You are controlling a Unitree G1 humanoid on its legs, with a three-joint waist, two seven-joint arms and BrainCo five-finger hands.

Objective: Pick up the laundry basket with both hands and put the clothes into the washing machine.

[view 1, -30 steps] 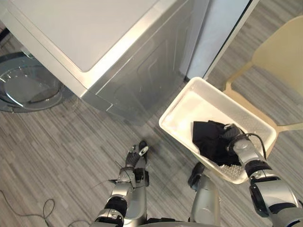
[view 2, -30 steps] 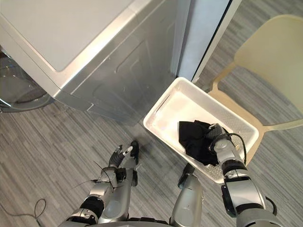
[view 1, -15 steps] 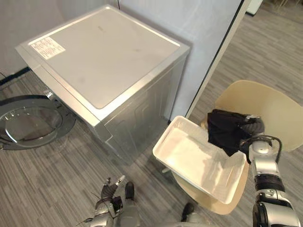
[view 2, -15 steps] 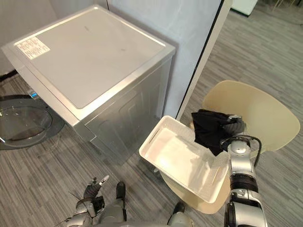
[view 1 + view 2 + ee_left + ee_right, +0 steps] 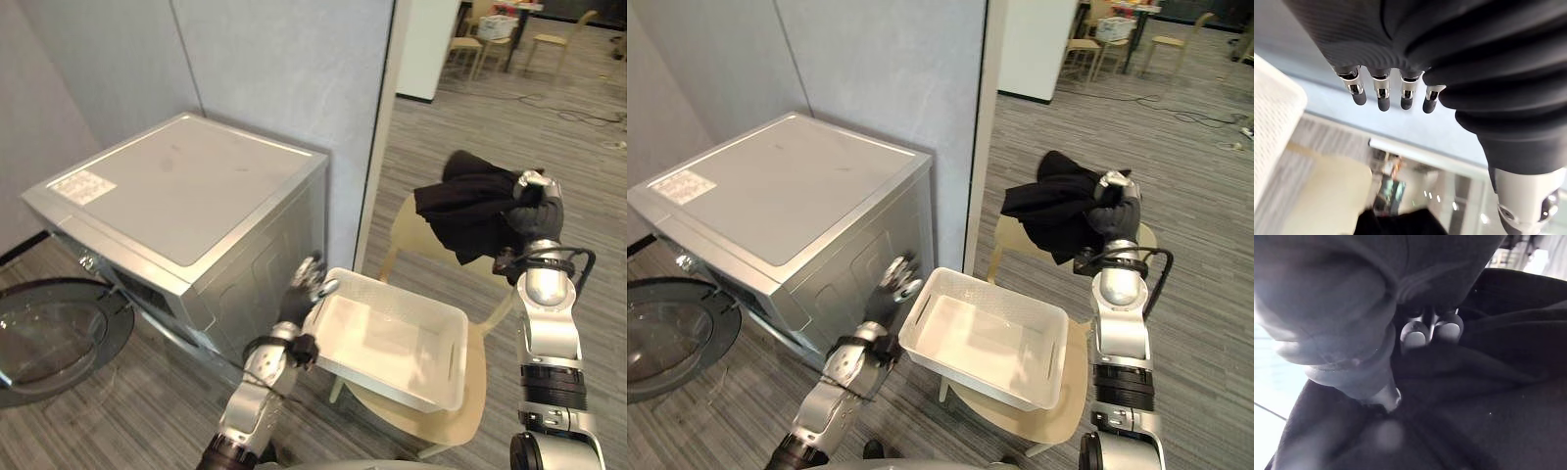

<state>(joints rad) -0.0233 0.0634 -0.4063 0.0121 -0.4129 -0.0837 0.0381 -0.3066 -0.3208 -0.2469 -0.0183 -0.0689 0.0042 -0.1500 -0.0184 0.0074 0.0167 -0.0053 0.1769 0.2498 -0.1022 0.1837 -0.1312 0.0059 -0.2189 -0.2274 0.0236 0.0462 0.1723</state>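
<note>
My right hand [image 5: 534, 210] is raised high and shut on a bundle of black clothes [image 5: 468, 211], which hangs above the chair; the right wrist view has the fingers [image 5: 1431, 331] dug into the black clothes [image 5: 1488, 396]. The white laundry basket [image 5: 388, 338] rests empty on the cream chair [image 5: 443, 406]. My left hand [image 5: 302, 290] is open, fingers [image 5: 1380, 96] straight, right beside the basket's left rim; whether it touches I cannot tell. The silver washing machine [image 5: 186, 217] stands at left with its round door [image 5: 44, 338] swung open near the floor.
A grey partition wall [image 5: 284, 73] rises behind the machine. Grey wood-look floor [image 5: 588, 147] stretches to the right. Chairs and a table [image 5: 500, 29] stand far back in the room.
The camera has tilted up. My right hand has lifted the black clothes out of the basket and higher. My left hand has risen from beside my leg to the basket's left rim.
</note>
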